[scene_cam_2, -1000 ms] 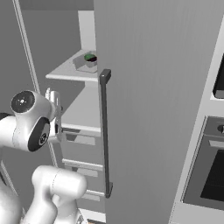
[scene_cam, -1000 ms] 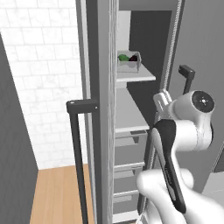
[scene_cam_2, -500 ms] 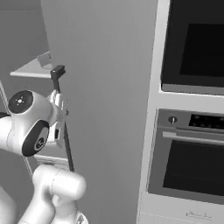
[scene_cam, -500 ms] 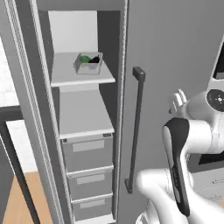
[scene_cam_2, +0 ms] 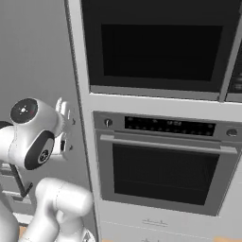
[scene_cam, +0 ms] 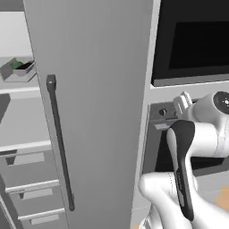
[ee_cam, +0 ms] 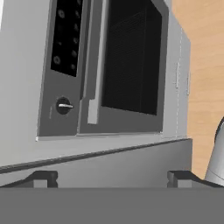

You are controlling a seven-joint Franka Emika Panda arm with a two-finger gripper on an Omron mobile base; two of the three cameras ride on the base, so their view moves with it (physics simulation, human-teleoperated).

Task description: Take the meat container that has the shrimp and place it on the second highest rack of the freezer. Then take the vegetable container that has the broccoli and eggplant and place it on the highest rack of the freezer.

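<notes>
Tray (scene_cam: 18, 71) w/ broccoli (scene_cam: 16, 64) sits on freezer (scene_cam: 89, 112) shelf; claw (ee_cam: 112, 178) spread wide, empty.

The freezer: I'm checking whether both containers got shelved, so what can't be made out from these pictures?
- Freezer interior, left base view: partly hidden behind the shut door; the left side is cut by the frame edge, the top shows.
- Container on a shelf, left base view: near the left edge; green shows, other contents too small to tell.
- Which rack that shelf is: cannot tell.
- Shrimp container: not identifiable.
- Pincer, hand view: open, holding nothing.

Matt grey freezer (scene_cam: 98, 112), glossy black oven (scene_cam_2: 165, 170)
</notes>
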